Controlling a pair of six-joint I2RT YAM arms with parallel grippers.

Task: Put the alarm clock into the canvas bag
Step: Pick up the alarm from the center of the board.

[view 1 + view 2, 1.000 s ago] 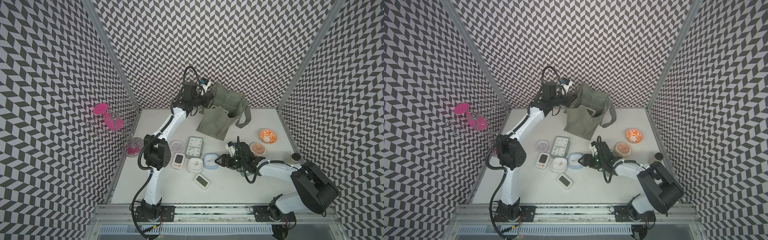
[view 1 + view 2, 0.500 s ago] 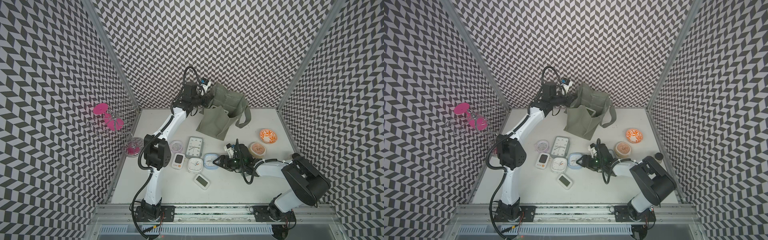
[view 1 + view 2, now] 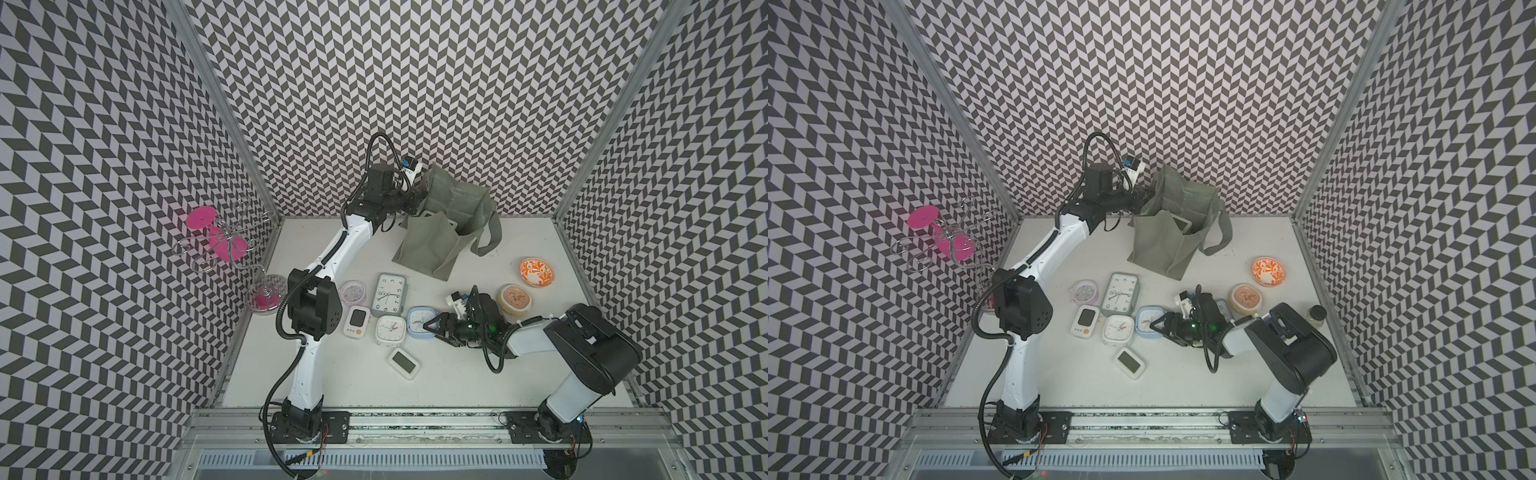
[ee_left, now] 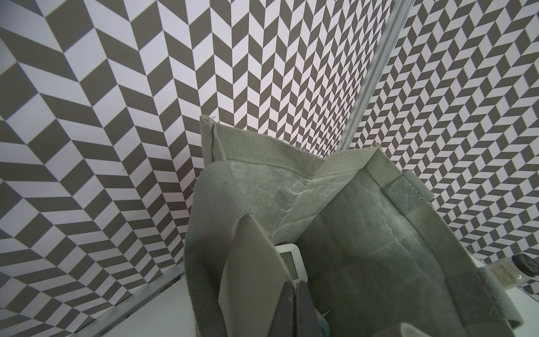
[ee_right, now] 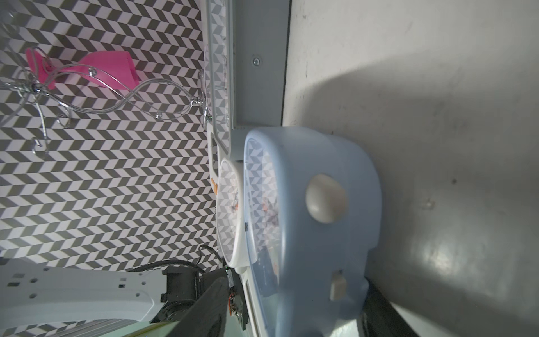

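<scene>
Canvas bag [image 3: 428, 249] mouth wide open

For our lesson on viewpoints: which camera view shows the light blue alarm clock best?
The right wrist view: the light blue alarm clock is large and close, white knob clear. Both top views show it small, face up, at the right claw. The left wrist view lacks it.

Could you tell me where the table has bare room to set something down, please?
Free: the table's front strip between the small timer and the rail, and the back stretch between the bag and the orange bowl. Crowded: the middle, where clocks lie close together and the right gripper is at the blue clock.
</scene>
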